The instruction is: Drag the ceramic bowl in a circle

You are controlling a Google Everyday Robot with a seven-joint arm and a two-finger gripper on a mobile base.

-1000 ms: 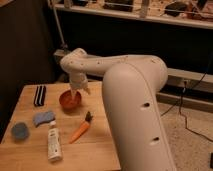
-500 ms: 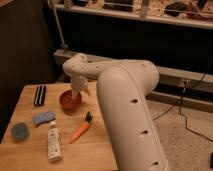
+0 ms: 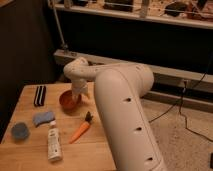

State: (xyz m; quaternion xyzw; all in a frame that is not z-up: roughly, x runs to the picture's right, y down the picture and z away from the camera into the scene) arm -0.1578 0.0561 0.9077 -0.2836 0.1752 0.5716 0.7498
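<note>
Our smooth white gripper [image 3: 77, 94] hangs at the rim of the glossy, round orange-red ceramic bowl [image 3: 65, 101] on the wooden table [image 3: 80, 152]; its grip we cannot tell.

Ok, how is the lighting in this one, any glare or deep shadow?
Camera view: warm, dim light on the wooden table; the backdrop behind it is almost black; the white arm is the brightest thing, with no hard glare; the gripper hangs at the ceramic bowl's rim.
</note>
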